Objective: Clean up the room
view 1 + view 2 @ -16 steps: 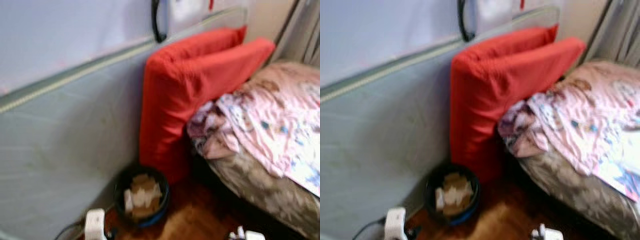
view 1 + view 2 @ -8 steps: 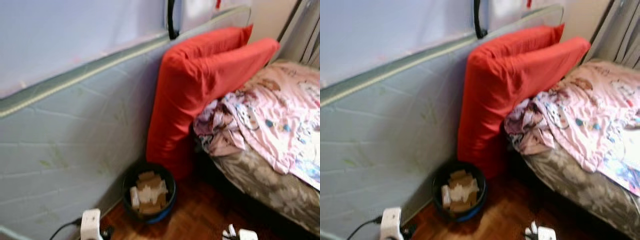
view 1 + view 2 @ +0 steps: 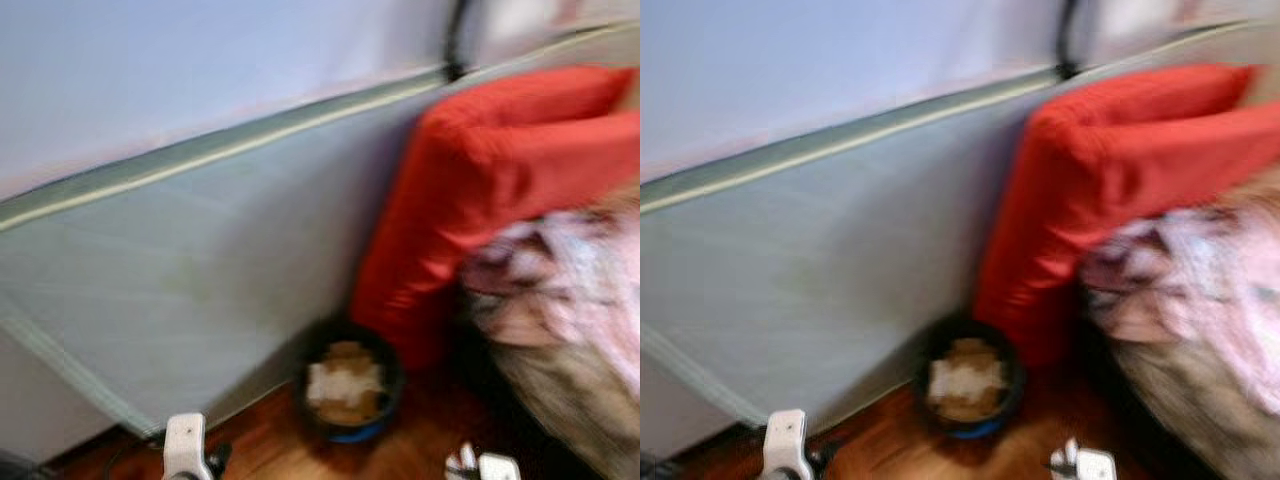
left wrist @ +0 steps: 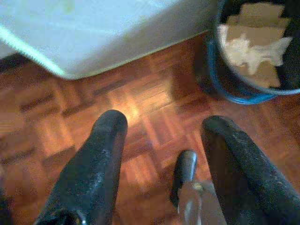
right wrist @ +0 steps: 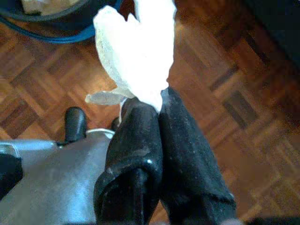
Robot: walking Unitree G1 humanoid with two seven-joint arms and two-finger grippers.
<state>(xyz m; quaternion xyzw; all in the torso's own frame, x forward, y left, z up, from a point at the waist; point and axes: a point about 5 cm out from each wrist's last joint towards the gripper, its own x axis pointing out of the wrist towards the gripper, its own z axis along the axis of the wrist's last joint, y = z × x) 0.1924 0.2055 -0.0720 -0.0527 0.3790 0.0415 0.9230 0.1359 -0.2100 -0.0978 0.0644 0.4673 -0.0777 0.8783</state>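
right pincer (image 5: 157,105): clamped on white tissue (image 5: 136,47) above parquet floor (image 5: 220,89) | left pincer (image 4: 161,126): fingers spread, empty | bin (image 3: 347,385): beside red cushion (image 3: 480,190)

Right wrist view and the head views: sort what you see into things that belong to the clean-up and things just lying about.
Belongs to the job:
- white crumpled tissue, pinched in the right gripper
- dark bin on the floor, already holding paper and cardboard scraps
- left gripper, open, over the parquet floor

Just lying about:
- red cushion
- pink blanket on the bed
- grey mattress leaning against the wall
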